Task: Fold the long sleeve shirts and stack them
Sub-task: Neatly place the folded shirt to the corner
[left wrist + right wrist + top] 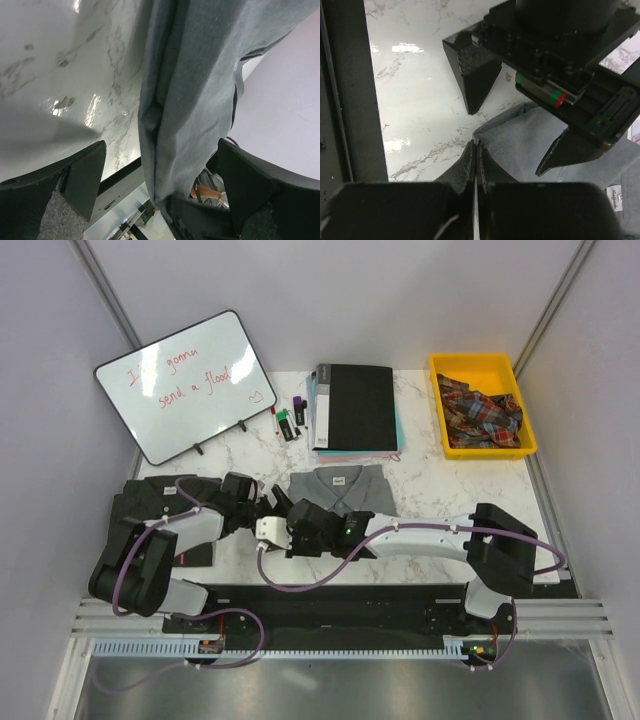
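— Where is the top camera looking from?
— It is hanging high behind both arms, facing down over the whole worktop (420,500).
— And the wrist cameras?
— Each is peering closely past its own fingers. The camera on the right pincer (476,160) is catching the left pincer (504,144) just ahead; only the right is holding the grey shirt (200,75).

Two collared button-up cloth shirts: one plain mid-grey shirt (345,488), one dark charcoal shirt (150,502). One white rectangular whiteboard with red writing (185,385). One flat black rectangular book with teal edge (355,405). One yellow plastic bin (480,368), one red plaid cloth bundle (482,415) inside. Small markers (287,422): about four, exact count unclear.
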Action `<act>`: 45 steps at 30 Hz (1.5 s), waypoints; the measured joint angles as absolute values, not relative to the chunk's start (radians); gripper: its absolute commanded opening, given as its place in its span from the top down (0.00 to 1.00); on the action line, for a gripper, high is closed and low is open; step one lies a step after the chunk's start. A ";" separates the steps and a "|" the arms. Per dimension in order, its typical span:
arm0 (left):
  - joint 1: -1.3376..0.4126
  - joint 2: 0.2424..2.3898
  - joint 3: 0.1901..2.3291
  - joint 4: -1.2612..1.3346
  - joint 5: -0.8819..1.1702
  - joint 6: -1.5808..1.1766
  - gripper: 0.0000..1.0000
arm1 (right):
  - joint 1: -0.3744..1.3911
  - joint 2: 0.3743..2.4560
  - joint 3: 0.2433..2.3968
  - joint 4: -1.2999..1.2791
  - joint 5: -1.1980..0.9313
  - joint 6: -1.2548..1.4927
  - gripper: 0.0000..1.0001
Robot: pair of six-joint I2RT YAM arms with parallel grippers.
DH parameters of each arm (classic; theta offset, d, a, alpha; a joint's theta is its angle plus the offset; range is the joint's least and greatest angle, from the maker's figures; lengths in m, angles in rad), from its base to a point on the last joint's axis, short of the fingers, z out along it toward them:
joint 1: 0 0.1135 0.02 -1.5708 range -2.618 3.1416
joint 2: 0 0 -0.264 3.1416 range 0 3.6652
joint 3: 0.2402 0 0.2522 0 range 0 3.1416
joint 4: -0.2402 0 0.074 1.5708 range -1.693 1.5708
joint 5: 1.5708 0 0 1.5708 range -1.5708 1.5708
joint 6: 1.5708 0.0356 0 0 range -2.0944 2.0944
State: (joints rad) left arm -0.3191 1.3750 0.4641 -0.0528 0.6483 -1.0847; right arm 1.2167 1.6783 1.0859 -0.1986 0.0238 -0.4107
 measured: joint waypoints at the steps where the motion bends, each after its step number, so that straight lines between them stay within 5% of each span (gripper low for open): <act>1: -0.323 1.390 0.473 -0.045 0.644 -1.085 0.01 | 1.217 1.678 1.092 -0.203 0.023 -0.407 1.00; 9: -0.325 1.494 0.557 -0.019 0.628 -1.083 0.18 | 1.218 1.678 1.165 -0.221 -0.008 -0.366 1.00; 17: -0.303 1.584 0.587 0.030 0.662 -1.084 0.21 | 1.226 1.678 1.176 -0.233 -0.030 -0.343 1.00; 20: -0.302 1.600 0.596 0.041 0.664 -1.083 0.44 | 1.230 1.678 1.177 -0.237 -0.034 -0.336 1.00; 21: -0.302 1.602 0.596 0.044 0.663 -1.082 0.66 | 1.232 1.678 1.177 -0.237 -0.035 -0.333 1.00; 23: -0.302 1.604 0.596 0.047 0.664 -1.084 0.87 | 1.235 1.678 1.177 -0.240 -0.038 -0.327 1.00; 24: -0.302 1.604 0.596 0.048 0.664 -1.074 0.98 | 1.237 1.678 1.179 -0.242 -0.038 -0.324 0.96; 32: -0.291 1.546 0.774 -0.295 0.609 -0.822 0.98 | 1.237 1.675 1.222 -0.269 -0.060 -0.284 0.28; 33: -0.284 1.530 0.818 -0.356 0.594 -0.765 0.98 | 1.235 1.671 1.227 -0.278 -0.062 -0.275 0.07; 34: -0.275 1.514 0.868 -0.425 0.577 -0.702 0.98 | 1.231 1.663 1.230 -0.287 -0.067 -0.268 0.02; 45: -0.139 1.489 1.169 -0.902 0.355 -0.203 0.98 | 1.141 1.521 1.249 -0.354 -0.039 -0.231 0.02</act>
